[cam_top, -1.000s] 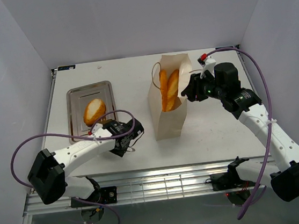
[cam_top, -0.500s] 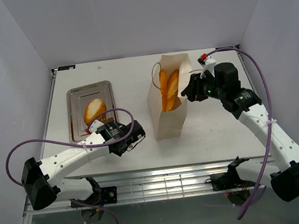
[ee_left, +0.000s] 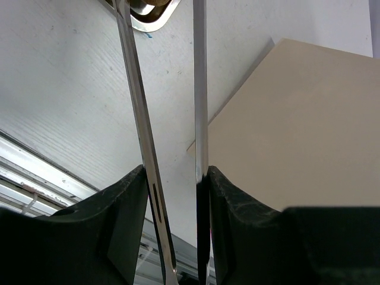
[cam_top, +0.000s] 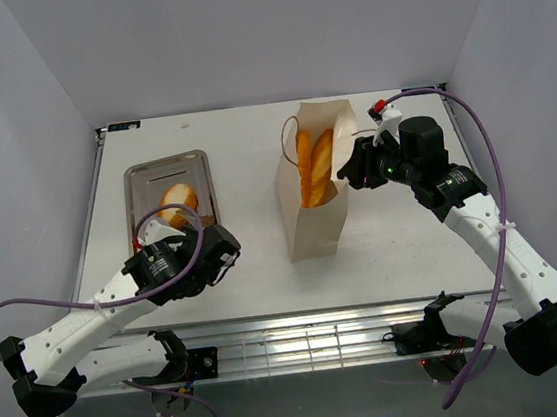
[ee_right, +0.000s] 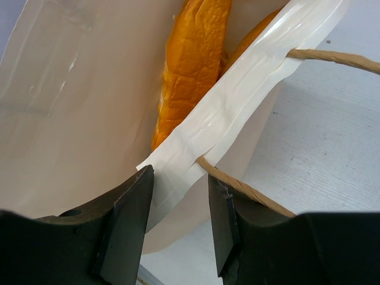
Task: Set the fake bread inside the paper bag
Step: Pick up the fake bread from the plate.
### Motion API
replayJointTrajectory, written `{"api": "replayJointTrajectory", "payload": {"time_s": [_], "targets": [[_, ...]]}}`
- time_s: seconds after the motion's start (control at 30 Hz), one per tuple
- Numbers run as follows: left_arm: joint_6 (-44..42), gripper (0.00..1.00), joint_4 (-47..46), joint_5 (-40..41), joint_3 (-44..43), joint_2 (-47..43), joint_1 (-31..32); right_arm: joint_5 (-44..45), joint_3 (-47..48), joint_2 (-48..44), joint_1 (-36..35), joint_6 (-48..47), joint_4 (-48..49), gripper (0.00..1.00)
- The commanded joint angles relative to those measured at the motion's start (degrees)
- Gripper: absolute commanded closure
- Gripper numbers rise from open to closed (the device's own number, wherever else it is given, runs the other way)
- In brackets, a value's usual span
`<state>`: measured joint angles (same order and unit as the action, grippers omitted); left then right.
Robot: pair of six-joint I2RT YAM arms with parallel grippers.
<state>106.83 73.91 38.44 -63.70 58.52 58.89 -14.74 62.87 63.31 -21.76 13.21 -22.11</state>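
Overhead, two baguettes (cam_top: pixel 316 164) stand inside the paper bag (cam_top: pixel 316 226), and one roll (cam_top: pixel 178 202) lies in the steel tray (cam_top: pixel 143 170), well to the bag's left. Our right gripper (cam_top: pixel 354 168) sits at the bag's right rim. Our left gripper (cam_top: pixel 219 247) waits near the bag's lower left. We judge the roll is next: nip it across its middle, lift it high, then lower it through the mouth.

From the left wrist we see what overhead hides. The fingers are clenched on silver tongs (ee_left: pixel 135 101), blades apart, with the bag's wall just right.

From the right wrist, the fingers appear part open astride the bag's taped rim (ee_right: pixel 237 101) beside a cord handle (ee_right: pixel 332 56), keeping the mouth wide.
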Motion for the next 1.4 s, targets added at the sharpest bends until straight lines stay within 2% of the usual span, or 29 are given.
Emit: {"api": "replayJointTrajectory", "payload": {"time_s": [0.0,0.27,0.57,0.83,1.37], "targets": [[-0.57,0.47,-1.84,2.26,2.61,-3.76,0.26,-0.2,-0.56,-0.29,0.05,-1.0,-1.36,0.52],[-0.57,0.44,-2.19,1.29,5.69,-6.4,0.26,-0.73,-0.38,0.15,0.05,-0.73,-1.1,0.52],[3.82,0.43,-2.8,-4.33,10.96,-6.84,0.26,-0.29,-1.43,-0.29,0.05,-0.73,-0.83,0.52],[-1.79,0.44,-8.6,-4.25,9.92,-7.11,0.26,-0.55,-1.79,-0.38,0.05,-0.73,-0.66,0.52],[-2.68,0.44,-12.21,-3.45,12.11,-7.81,0.26,-0.64,-1.96,-0.73,0.05,-0.47,-0.74,0.52]]}}
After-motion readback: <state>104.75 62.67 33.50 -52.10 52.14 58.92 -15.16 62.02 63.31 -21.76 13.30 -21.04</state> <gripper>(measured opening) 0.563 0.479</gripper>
